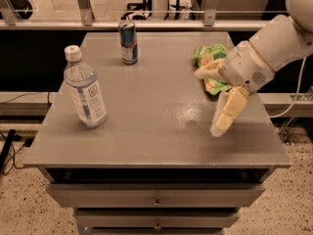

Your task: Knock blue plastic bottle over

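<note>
Single camera sitting high in front of the grey table (146,131), looking down at an angle toward the railing (161,25) at the far side, taking in the whole tabletop from fairly near, the gripper (208,102) hanging over the right side, fingers spread apart.

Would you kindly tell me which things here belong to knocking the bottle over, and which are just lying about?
Job: blue plastic bottle, upright at the left of the table; gripper, open, above the table's right side.
Lying about: drink can at the back; green snack bag behind the gripper.
</note>
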Controlling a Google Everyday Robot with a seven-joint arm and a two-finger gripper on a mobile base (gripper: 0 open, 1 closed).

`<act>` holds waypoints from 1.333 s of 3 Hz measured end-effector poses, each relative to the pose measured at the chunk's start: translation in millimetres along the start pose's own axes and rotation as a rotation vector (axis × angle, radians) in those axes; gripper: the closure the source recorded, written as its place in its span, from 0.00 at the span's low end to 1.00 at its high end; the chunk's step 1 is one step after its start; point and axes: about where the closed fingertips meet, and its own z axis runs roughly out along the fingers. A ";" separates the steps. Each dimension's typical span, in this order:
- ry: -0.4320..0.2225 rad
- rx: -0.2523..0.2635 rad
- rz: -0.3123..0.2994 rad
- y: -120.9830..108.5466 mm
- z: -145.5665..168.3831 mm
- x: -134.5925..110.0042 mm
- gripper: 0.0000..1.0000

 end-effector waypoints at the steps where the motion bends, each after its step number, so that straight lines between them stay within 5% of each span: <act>1: -0.147 -0.024 0.021 -11.2 41.7 -33.0 0.00; 4: -0.380 -0.078 0.164 -19.8 107.6 -120.1 0.00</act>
